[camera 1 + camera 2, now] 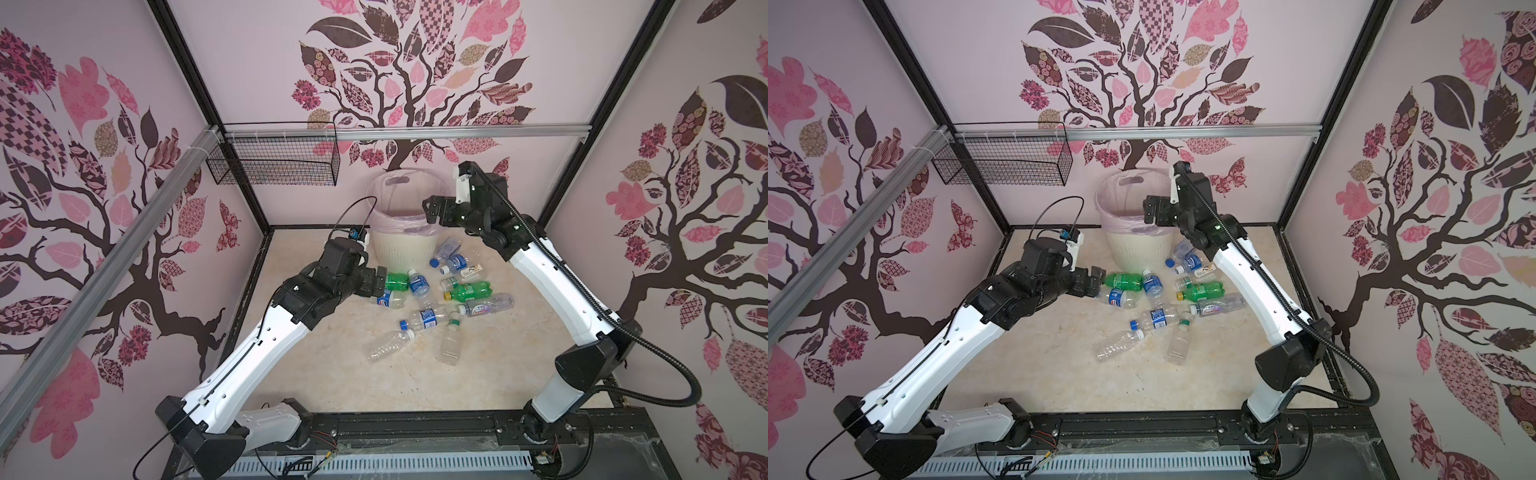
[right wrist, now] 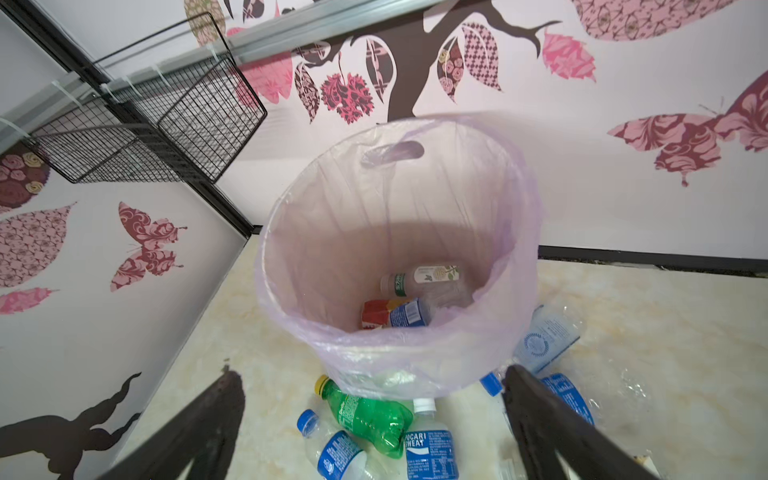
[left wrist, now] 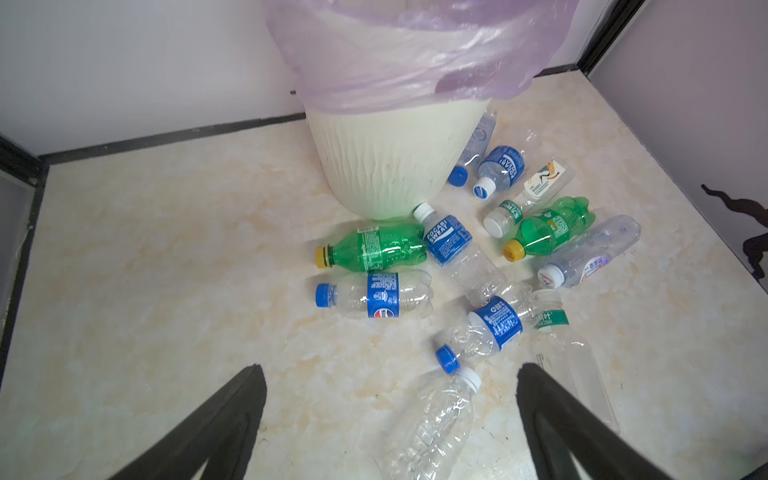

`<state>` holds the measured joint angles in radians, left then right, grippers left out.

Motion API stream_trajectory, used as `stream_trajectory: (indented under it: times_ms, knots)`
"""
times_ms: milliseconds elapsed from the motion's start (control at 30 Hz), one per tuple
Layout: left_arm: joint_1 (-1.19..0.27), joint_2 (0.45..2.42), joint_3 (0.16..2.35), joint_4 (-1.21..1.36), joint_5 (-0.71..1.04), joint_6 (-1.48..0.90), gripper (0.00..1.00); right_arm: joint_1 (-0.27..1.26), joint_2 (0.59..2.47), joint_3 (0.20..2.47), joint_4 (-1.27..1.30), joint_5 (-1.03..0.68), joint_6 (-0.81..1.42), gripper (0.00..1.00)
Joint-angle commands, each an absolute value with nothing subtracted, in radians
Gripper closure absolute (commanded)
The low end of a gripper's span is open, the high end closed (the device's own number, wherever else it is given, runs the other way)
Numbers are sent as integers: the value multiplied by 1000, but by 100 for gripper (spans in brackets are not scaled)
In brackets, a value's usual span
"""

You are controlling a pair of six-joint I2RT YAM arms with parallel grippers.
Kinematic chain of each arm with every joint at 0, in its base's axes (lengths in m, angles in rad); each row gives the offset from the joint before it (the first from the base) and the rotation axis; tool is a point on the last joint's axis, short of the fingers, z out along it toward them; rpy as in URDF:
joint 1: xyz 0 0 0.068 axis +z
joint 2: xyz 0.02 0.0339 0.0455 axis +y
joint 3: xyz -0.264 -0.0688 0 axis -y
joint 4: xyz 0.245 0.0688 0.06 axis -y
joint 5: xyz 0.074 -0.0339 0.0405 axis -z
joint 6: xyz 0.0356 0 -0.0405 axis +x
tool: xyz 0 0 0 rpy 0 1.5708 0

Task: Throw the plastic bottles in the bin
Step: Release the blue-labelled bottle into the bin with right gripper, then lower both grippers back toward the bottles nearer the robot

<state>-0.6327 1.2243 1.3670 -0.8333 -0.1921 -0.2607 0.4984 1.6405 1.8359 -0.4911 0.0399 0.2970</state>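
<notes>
Holds left hand [image 1: 381, 281] splayed and empty, high over the counter [image 1: 332, 374]. Holds right hand [image 1: 430, 210] splayed and empty above the rim of the bin [image 1: 399, 253]. Bin at counter's back edge, mid-width. About 12 plastic bottles [image 1: 428, 318] strewn before it, toward the right; at least 2 others inside.

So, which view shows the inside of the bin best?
The right wrist view: it looks down into the bin, showing bottles inside. Both top views show mainly rim and wall; the left wrist view, only its outside.
</notes>
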Motion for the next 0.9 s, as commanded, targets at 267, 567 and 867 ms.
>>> stream_trajectory:
  times_ms: [267,567,867]
  knots:
    - [-612,1138,1202,-908,-10,-353,3,621,1356,1407,-464,85,316,1]
    - [-617,1097,1028,-953,123,-368,3,640,1216,1056,-421,-3,413,0]
    - [-677,1165,908,-885,176,-399,3,676,1158,894,-382,-33,473,0]
